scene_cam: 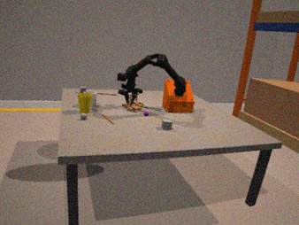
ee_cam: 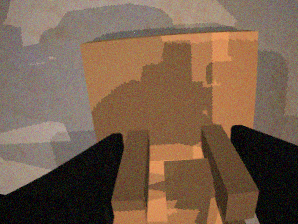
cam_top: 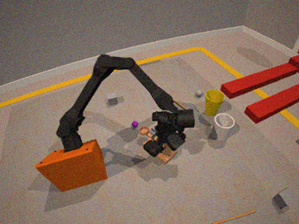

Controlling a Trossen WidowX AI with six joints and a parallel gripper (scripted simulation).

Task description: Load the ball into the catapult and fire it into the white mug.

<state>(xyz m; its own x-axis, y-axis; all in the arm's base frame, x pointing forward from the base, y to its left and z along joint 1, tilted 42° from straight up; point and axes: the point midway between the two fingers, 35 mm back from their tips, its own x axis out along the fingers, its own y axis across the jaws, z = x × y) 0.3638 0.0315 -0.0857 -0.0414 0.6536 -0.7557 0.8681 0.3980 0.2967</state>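
Note:
The wooden catapult [cam_top: 167, 157] [scene_cam: 137, 107] [ee_cam: 236, 90] stands on the table, its round cup [cam_top: 144, 131] toward the robot's base. The purple ball [cam_top: 134, 124] [scene_cam: 146, 114] lies on the table just beside that cup, outside it. My gripper [cam_top: 164, 145] [scene_cam: 130, 101] [ee_cam: 177, 139] points down over the catapult; in the wrist view its black fingers are shut on the catapult's two upright wooden posts. The white mug [cam_top: 223, 132] stands upright beyond the catapult's far end; in the exterior view it is partly behind the yellow cup. The fingertips are hidden in the top view.
A yellow cup [cam_top: 214, 103] [scene_cam: 85, 103] stands beside the mug, with a small grey ball [cam_top: 199, 93] [scene_cam: 83, 117] near it. A grey block [cam_top: 112, 99] [scene_cam: 166, 124], another grey block [cam_top: 280, 200] and a thin stick [cam_top: 234, 217] lie farther out. Another stick [scene_cam: 108, 119] lies near the yellow cup.

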